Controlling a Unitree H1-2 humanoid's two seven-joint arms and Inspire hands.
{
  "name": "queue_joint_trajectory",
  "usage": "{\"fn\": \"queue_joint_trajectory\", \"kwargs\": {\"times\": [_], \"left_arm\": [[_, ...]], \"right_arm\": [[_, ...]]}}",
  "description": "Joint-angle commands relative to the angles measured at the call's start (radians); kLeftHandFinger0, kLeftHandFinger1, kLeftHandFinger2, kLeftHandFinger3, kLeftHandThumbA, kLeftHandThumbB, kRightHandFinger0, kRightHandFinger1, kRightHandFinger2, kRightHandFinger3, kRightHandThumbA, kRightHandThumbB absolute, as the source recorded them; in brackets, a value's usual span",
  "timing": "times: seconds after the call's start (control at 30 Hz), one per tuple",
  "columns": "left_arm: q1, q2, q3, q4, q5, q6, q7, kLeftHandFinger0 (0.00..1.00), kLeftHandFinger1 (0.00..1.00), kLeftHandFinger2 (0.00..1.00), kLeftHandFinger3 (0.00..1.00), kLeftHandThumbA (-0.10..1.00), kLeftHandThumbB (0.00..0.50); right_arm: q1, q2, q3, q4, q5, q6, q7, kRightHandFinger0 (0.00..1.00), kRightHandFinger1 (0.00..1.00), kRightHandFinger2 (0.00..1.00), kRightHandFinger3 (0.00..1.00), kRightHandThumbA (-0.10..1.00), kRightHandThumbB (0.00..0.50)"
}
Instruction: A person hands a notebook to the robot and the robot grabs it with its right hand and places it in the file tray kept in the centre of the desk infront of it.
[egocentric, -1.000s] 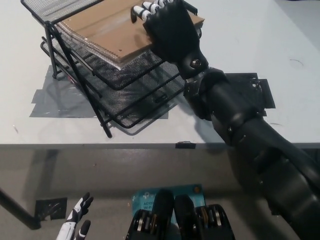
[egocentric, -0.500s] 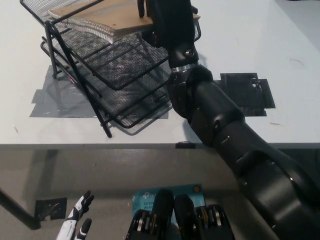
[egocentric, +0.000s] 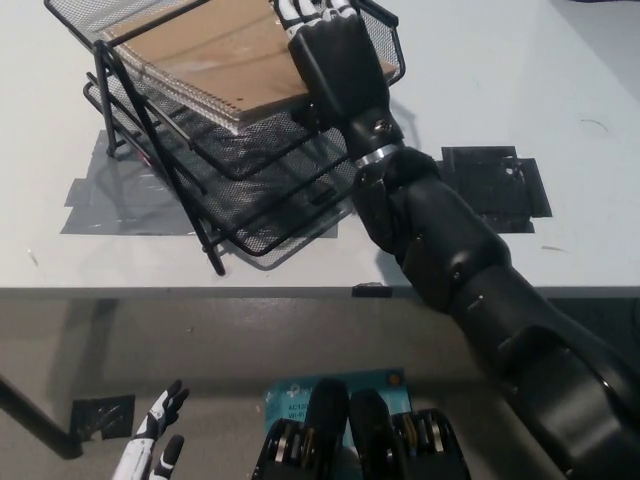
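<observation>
1. notebook (egocentric: 205, 55): a brown-covered spiral-bound pad, lies tilted in a tier of the black wire-mesh file tray (egocentric: 240, 190), under the topmost mesh shelf, its near right corner under the black right hand (egocentric: 335, 55).
2. the black right hand rests on that corner at the tray's right rim; whether it still pinches the cover or only presses on it, i cannot tell.
3. the white left hand (egocentric: 150, 450) hangs idle at the near left, below the desk edge, fingers spread.
4. to finish well, i judge the hand should let the pad settle flat and fully inside the rim, then lift clear without snagging the mesh.
5. the tray stands on a white desk (egocentric: 560, 90), with grey tape patches (egocentric: 110, 200) beneath it and dark tape (egocentric: 495, 185) to the right.
6. nearer than the desk edge is grey floor.
</observation>
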Motion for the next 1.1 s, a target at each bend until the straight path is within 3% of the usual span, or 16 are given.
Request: {"fn": "queue_joint_trajectory", "kwargs": {"times": [0.0,0.13,0.27,0.47,0.67,0.73,0.8,0.93,1.07], "left_arm": [[-0.024,0.018,0.000,-0.033,-0.011,-0.028,-0.015,1.00,1.00,1.00,1.00,1.00,0.344],[-0.036,0.019,0.000,-0.020,-0.012,-0.034,-0.015,1.00,1.00,1.00,1.00,1.00,0.349],[-0.054,0.026,-0.005,-0.014,-0.006,-0.042,-0.010,1.00,1.00,0.98,1.00,1.00,0.305],[-0.074,0.025,0.001,-0.009,0.002,-0.041,-0.006,1.00,1.00,0.96,1.00,1.00,0.325],[-0.085,0.025,0.008,-0.015,0.004,-0.026,-0.006,1.00,0.98,0.95,1.00,1.00,0.326],[-0.093,0.027,0.009,-0.013,0.002,-0.027,-0.007,1.00,0.99,0.95,1.00,1.00,0.319],[-0.096,0.028,0.009,-0.010,0.001,-0.029,-0.007,1.00,0.99,0.95,1.00,1.00,0.317],[-0.096,0.027,0.008,-0.013,-0.003,-0.022,-0.010,1.00,0.99,0.96,1.00,1.00,0.317],[-0.099,0.027,0.008,-0.019,-0.005,-0.013,-0.013,1.00,0.99,0.96,1.00,1.00,0.316]], "right_arm": [[-0.063,-0.329,0.110,-0.818,0.382,0.456,1.260,1.00,1.00,1.00,1.00,0.62,0.500],[-0.097,-0.453,0.110,-1.013,0.470,0.567,1.374,1.00,1.00,1.00,1.00,0.63,0.500],[-0.155,-0.561,0.091,-1.140,0.559,0.641,1.459,1.00,1.00,1.00,1.00,0.67,0.500],[-0.258,-0.694,-0.013,-1.233,0.667,0.650,1.619,1.00,1.00,1.00,1.00,0.60,0.500],[-0.334,-0.792,-0.052,-1.270,0.779,0.650,1.703,1.00,1.00,1.00,1.00,0.68,0.500],[-0.353,-0.828,-0.044,-1.272,0.843,0.650,1.713,1.00,1.00,1.00,1.00,0.79,0.500],[-0.361,-0.855,-0.036,-1.282,0.879,0.650,1.721,1.00,1.00,1.00,1.00,0.79,0.500],[-0.359,-0.889,-0.026,-1.307,0.909,0.650,1.748,1.00,1.00,1.00,1.00,0.75,0.500],[-0.348,-0.900,-0.032,-1.317,0.899,0.650,1.770,1.00,1.00,1.00,1.00,0.63,0.500]]}}
